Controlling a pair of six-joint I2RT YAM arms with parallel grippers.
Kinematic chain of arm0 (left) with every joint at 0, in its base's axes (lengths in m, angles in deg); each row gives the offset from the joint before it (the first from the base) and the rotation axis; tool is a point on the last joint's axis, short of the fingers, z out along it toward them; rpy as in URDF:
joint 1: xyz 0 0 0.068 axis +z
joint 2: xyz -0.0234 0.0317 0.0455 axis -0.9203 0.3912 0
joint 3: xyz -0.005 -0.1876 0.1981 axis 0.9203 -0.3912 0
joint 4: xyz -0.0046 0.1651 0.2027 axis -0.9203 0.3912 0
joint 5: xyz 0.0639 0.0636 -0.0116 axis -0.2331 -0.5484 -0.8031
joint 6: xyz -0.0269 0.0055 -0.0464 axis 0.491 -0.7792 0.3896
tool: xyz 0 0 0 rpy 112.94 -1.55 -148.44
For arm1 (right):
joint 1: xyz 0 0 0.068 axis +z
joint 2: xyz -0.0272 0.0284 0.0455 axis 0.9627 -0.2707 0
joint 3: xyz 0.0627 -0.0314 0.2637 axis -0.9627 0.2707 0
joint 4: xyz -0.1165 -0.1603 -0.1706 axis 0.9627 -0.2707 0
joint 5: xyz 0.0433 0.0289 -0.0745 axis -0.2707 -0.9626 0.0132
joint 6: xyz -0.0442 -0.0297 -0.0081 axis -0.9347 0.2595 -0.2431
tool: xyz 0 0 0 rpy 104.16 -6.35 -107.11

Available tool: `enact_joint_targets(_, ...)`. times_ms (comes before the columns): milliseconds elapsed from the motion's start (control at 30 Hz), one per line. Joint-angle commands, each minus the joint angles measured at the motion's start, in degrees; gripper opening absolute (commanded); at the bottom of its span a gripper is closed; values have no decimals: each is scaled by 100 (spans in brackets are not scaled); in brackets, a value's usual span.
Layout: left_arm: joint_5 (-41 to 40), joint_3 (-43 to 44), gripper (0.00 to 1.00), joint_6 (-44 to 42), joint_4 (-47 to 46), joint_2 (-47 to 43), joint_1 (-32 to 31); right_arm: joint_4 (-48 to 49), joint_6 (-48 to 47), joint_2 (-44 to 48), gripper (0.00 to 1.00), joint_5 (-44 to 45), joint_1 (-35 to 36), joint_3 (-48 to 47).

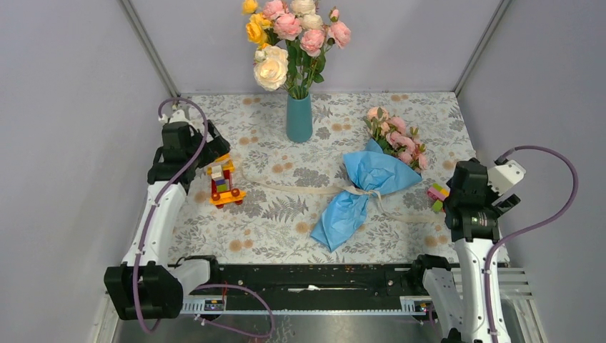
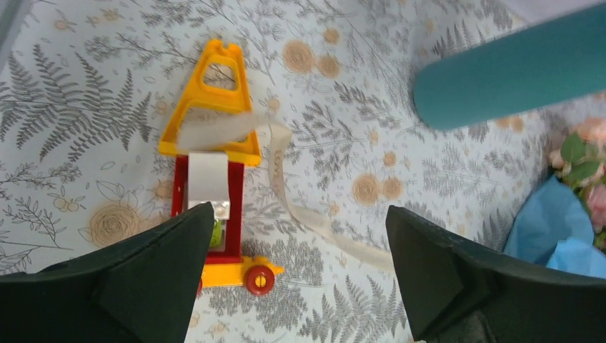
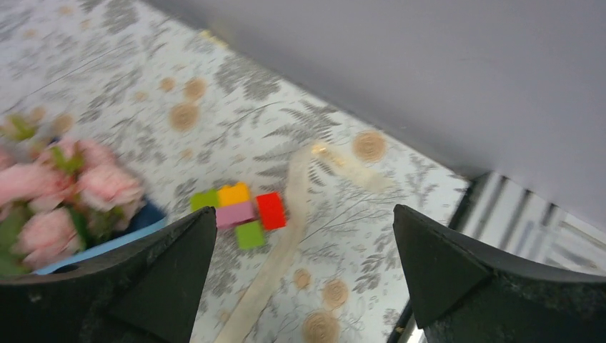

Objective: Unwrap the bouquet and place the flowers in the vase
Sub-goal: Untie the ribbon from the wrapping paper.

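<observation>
The bouquet point(image 1: 368, 189) lies on the flowered cloth right of centre, its light blue paper tied at the waist by a cream ribbon point(image 1: 363, 191). Its pink flowers point(image 1: 396, 139) point to the back right. The teal vase point(image 1: 299, 118) stands upright at the back centre and holds a larger bunch of yellow, cream and pink roses point(image 1: 289, 36). My left gripper point(image 2: 300, 214) hovers open and empty over the ribbon's left tail point(image 2: 314, 218), the vase point(image 2: 514, 68) beyond it. My right gripper point(image 3: 304, 211) is open and empty above the right ribbon tail point(image 3: 279, 250), beside the flowers point(image 3: 64, 193).
A red and yellow brick toy point(image 1: 223, 182) stands under the left gripper, with the ribbon's end draped over it point(image 2: 214, 150). A small cluster of coloured bricks point(image 1: 436, 193) lies by the right gripper. Grey walls close in on three sides; a black rail point(image 1: 307, 286) runs along the front.
</observation>
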State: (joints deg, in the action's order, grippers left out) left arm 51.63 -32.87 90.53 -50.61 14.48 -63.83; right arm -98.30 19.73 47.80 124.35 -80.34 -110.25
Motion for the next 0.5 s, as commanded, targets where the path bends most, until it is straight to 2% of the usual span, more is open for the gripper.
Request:
enact_joint_targets(0, 138, 469, 99, -640, 589, -154, -432, 309, -414, 146, 100, -1958, -20, -138)
enact_joint_targets(167, 335, 383, 99, -946, 919, -243, -1523, -12, -684, -315, 88, -3936, -20, -535)
enact_joint_targets(333, 1004, 384, 99, -1017, 810, 12, -2825, -79, -601, -730, 77, -5821, 52, -567)
enact_joint_targets(400, 1126, 457, 99, -1011, 689, 179, -3261, 43, -500, -723, 70, -6106, 388, -421)
enact_joint_targets(467, 996, 532, 99, -1086, 484, 303, -3798, 202, -531, -676, 67, -6033, 1037, -249)
